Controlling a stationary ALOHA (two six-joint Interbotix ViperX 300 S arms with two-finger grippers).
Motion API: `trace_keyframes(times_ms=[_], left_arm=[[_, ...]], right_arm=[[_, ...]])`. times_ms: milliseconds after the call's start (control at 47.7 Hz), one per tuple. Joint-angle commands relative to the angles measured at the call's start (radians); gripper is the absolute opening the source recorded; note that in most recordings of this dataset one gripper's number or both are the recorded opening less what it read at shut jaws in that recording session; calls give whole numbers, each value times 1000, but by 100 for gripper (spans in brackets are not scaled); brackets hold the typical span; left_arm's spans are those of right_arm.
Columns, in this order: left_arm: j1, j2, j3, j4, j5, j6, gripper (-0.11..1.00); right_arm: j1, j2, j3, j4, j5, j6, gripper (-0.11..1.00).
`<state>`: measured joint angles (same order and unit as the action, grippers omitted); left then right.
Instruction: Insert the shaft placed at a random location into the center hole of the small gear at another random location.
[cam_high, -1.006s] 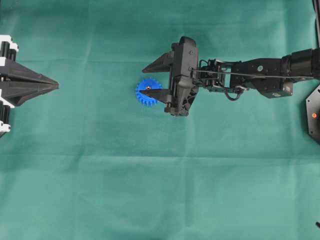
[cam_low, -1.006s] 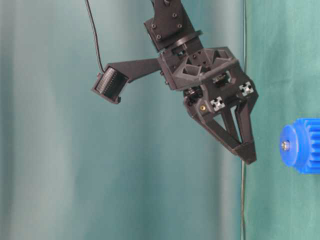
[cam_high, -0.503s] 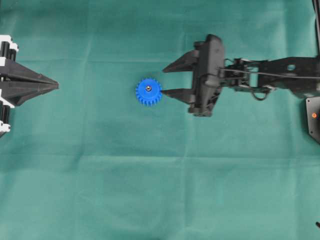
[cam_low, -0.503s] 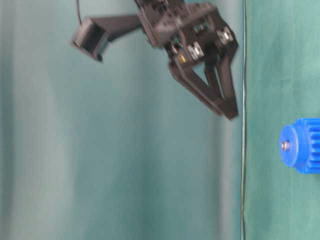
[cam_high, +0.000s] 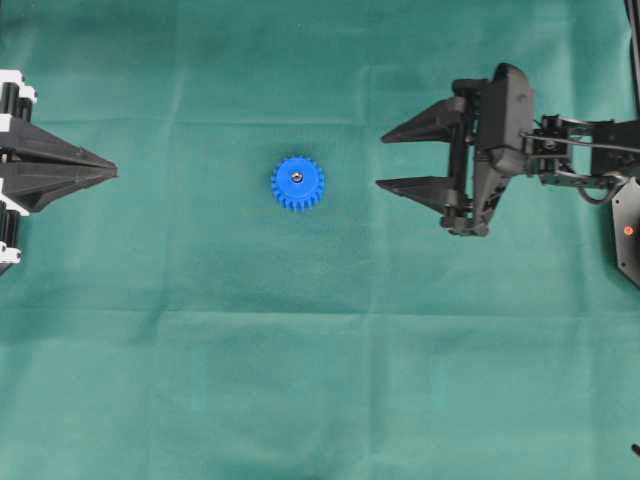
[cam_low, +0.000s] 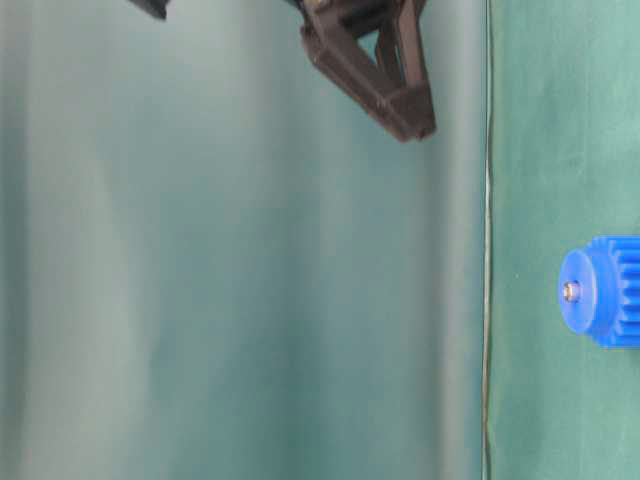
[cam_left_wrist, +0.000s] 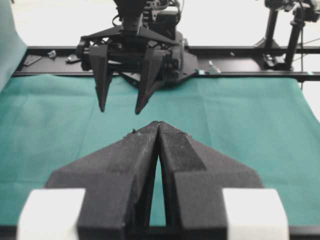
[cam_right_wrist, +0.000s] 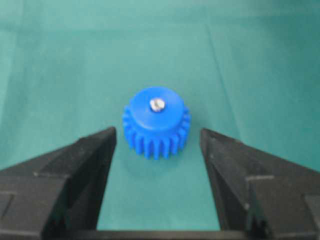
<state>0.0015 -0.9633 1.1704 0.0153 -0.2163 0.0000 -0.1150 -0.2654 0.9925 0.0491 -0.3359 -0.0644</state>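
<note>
light: even, soft, shadows faint | glare: bright backdrop, left wrist view | blur: right wrist view soft

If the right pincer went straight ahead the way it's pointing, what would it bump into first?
Probably the small gear. The right pincer, open, points toward it across bare green cloth, with the shaft already in its middle. Its height above the cloth is unclear, so it might pass over.

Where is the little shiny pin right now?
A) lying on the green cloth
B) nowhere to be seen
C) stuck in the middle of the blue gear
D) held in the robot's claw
C: the shaft shows as a shiny dot in the middle of the small gear, and the open right gripper holds nothing.
</note>
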Motion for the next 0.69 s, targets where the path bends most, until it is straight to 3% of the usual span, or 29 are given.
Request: trace_keyframes(times_ms=[0, 671], left_arm=[[2, 6, -18, 2, -6, -2, 0], [2, 6, -18, 2, -6, -2, 0]], right_arm=[[3, -35, 3, 3, 3, 2, 73], [2, -52, 17, 3, 3, 2, 73]])
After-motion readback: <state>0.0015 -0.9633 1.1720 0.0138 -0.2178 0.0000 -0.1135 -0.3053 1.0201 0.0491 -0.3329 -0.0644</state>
